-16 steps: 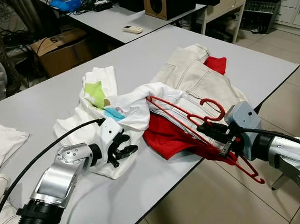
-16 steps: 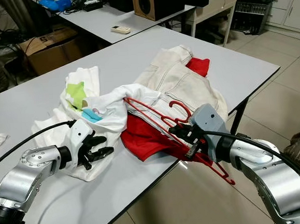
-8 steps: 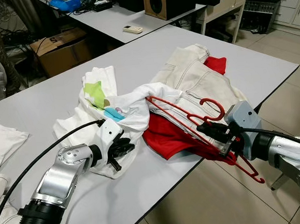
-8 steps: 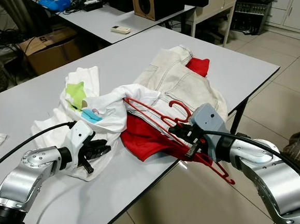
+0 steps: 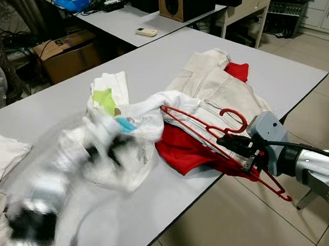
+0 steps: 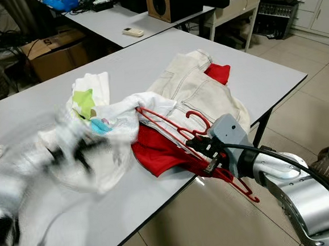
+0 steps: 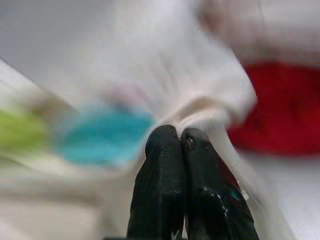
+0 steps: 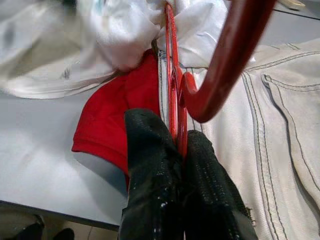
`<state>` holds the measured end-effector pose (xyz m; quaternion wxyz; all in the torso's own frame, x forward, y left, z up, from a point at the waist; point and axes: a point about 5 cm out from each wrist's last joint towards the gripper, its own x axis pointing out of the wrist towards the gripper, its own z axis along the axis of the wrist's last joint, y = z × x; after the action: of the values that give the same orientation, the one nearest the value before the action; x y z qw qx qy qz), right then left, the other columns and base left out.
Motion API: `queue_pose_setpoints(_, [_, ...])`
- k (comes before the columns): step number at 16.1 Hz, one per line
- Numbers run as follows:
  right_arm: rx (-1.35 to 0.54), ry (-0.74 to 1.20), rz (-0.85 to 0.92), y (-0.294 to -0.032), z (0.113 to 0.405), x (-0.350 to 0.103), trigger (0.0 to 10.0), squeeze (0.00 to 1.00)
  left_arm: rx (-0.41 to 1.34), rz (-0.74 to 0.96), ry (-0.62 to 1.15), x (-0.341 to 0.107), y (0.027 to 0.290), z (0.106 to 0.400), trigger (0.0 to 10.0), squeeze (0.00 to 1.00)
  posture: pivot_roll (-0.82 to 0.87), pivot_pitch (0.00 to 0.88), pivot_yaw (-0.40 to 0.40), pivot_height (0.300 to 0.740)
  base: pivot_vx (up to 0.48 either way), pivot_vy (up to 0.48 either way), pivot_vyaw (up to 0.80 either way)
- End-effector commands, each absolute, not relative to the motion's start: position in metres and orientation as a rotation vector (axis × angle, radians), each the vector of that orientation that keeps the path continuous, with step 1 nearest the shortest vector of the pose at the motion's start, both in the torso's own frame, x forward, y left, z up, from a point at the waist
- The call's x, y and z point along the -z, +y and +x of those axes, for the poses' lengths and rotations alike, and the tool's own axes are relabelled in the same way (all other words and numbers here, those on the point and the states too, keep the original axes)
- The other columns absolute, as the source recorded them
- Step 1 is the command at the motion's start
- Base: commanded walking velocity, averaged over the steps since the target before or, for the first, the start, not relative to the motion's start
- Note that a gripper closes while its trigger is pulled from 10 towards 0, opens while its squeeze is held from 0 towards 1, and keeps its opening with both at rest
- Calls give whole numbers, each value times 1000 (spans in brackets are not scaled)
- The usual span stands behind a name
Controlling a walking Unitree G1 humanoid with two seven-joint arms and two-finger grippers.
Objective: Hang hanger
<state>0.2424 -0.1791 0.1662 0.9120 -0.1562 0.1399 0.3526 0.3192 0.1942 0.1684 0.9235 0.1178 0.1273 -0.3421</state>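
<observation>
Now the left arm is a motion smear over the counter (image 5: 165,54); half a second ago it sat sharp with its jaws at the white shirt (image 5: 132,131). Left wrist view has the left gripper (image 7: 181,145) pinched on a fold of that shirt, so likely pulling cloth clear of the hanger. Right gripper (image 8: 177,150) unchanged: jaws clamped on the red hanger (image 5: 202,126) near its hook, at the counter's near edge, hanger lying across the clothes pile, not yet hung.
</observation>
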Motion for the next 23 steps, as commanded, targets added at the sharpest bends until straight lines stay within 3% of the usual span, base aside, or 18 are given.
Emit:
queue_pose_setpoints(1, [-723,286,-326,-180,243,-166,10000,0,674,211,164,-194,203,324,0,0,-194,0,82,719,0,0,0])
queue_pose_setpoints(5, [-762,288,-344,-180,239,-168,10000,0,550,184,13,-234,217,342,0,0,-191,0,90,719,0,0,0])
queue_pose_setpoints(9, [-996,341,-262,-202,200,-203,10000,0,320,195,-23,-244,240,355,0,0,-195,0,101,719,0,0,0])
queue_pose_setpoints(13, [-1017,219,-173,-222,194,-237,10000,0,435,226,4,-238,227,352,0,0,-198,0,100,719,0,0,0])
queue_pose_setpoints(16, [-932,242,-142,-224,204,-226,10000,0,575,295,50,-228,213,345,0,0,-197,0,98,719,0,0,0])
queue_pose_setpoints(20, [-940,275,-48,-204,217,-199,10000,0,671,314,49,-230,193,333,0,0,-177,0,84,719,0,0,0])
queue_pose_setpoints(23, [-992,282,-5,-189,220,-191,10000,0,647,348,65,-229,190,329,0,0,-165,0,73,719,0,0,0])
